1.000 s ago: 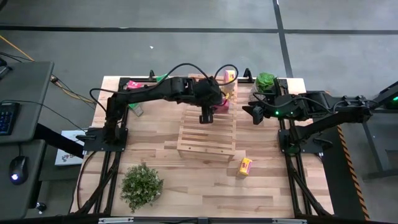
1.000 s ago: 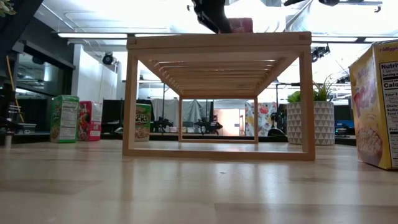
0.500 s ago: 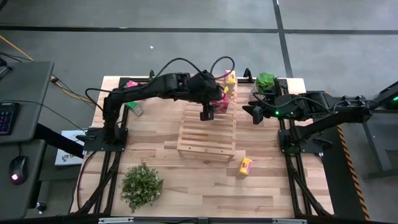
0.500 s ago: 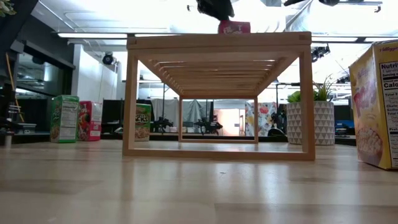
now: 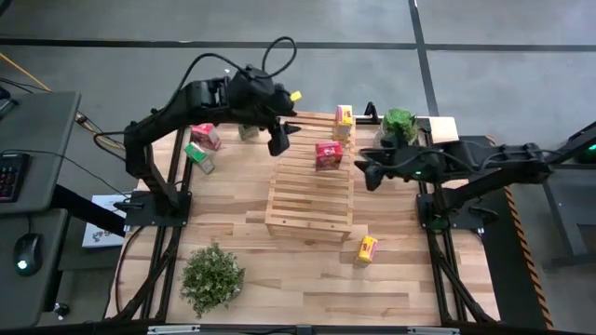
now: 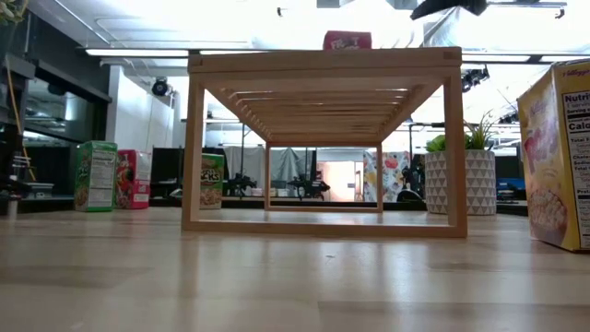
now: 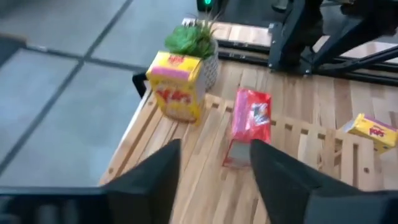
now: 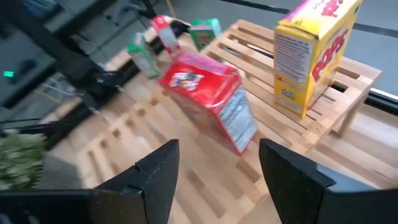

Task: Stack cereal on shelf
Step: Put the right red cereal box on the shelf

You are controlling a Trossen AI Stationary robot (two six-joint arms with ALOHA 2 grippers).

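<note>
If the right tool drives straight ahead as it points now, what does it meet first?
Most likely the pink-red cardboard cereal box on the light-wood slatted rack; it lies dead ahead of the open right tool, though depth is unclear.

Robotics lab: grey concrete floor (image 5: 307,23), ceiling strip lights (image 6: 138,52), keyboard desk (image 5: 28,149).

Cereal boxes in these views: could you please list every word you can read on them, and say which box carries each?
"POPS": front of the shelved yellow box, right wrist view.
"Nutri" and "Calo", both cut off at the picture's edge: side panel of the tabletop yellow box, low view.
Too blurred to read: the print on the pink-red box and on the green box.
</note>
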